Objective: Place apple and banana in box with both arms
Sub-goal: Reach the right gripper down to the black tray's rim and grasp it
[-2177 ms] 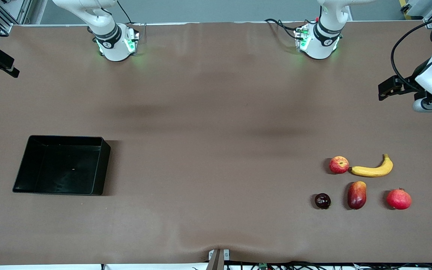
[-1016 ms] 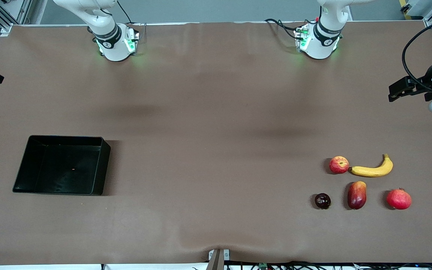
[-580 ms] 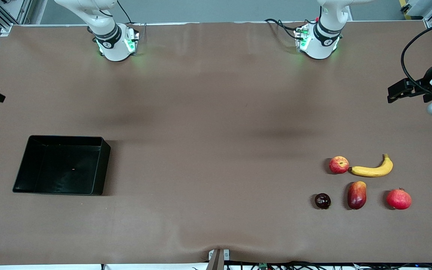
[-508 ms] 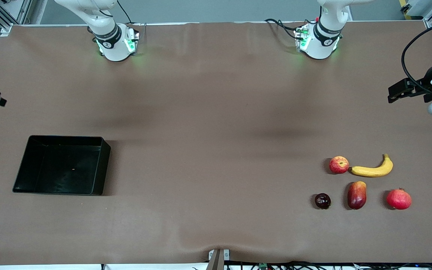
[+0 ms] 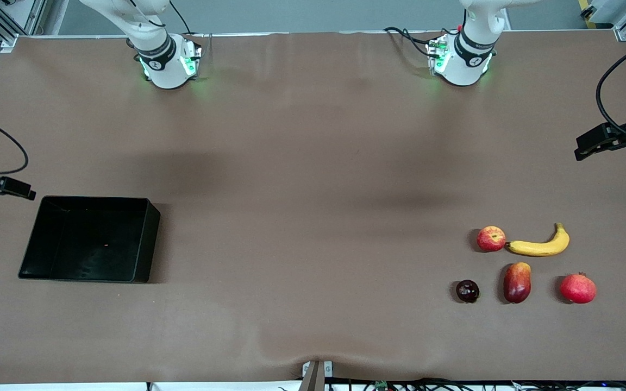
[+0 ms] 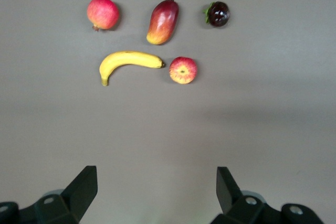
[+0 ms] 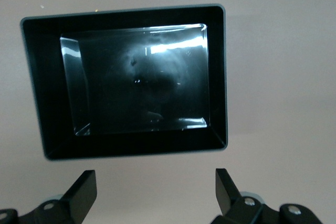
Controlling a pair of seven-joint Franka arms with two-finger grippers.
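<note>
The small red-and-yellow apple (image 5: 491,238) touches the tip of the curved yellow banana (image 5: 540,246) near the left arm's end of the brown table (image 5: 313,163). The shallow black plastic box (image 5: 147,239) lies empty at the right arm's end. The left gripper (image 6: 156,192) hangs spread and empty above bare table near the fruits; the right gripper (image 7: 156,192) hangs spread and empty beside the box.

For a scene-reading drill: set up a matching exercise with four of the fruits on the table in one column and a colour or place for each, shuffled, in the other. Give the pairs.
Column one:
1. apple
2. banana
3. pomegranate
4. mango

Column two:
A. red and orange, oblong, between two round fruits
B. curved and yellow
C. pinkish red, nearest the left arm's end of the table
D. red with yellow patches, at the banana's tip

Pairs: 1-D, 2-B, 3-C, 4-A
</note>
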